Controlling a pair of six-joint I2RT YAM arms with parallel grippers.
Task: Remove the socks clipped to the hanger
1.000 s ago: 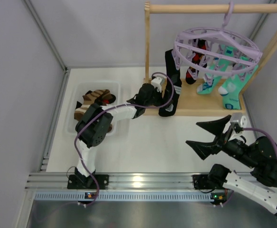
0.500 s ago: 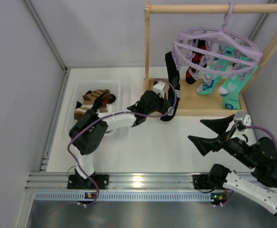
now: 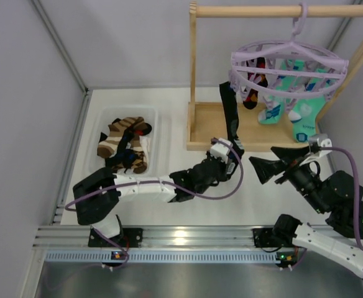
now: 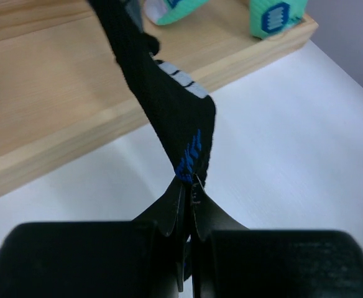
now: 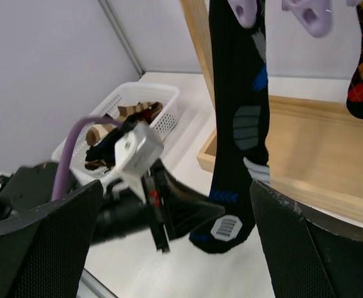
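The lilac hanger (image 3: 287,62) hangs by its hook from the wooden rail. A long black sock (image 3: 230,115) with blue marks is clipped at its left edge and stretches taut down to my left gripper (image 3: 234,149), which is shut on the toe end. The left wrist view shows the sock (image 4: 169,105) pinched between the left gripper's (image 4: 191,186) closed jaws above the white table. Turquoise socks (image 3: 299,115) and a black sock with orange-red diamonds (image 3: 253,93) still hang from the ring. My right gripper (image 3: 265,160) is open just right of the black sock (image 5: 240,124), holding nothing.
A white basket (image 3: 150,115) holding several loose socks sits at the left. The wooden frame's base tray (image 3: 200,124) and upright post (image 3: 192,56) stand behind the left gripper. Grey walls close in the left and right sides.
The left gripper shut on the black sock's toe and pulled it off the wooden base toward the near side, stretching it. The hanger ring tilted. The right gripper shifted slightly toward the back.
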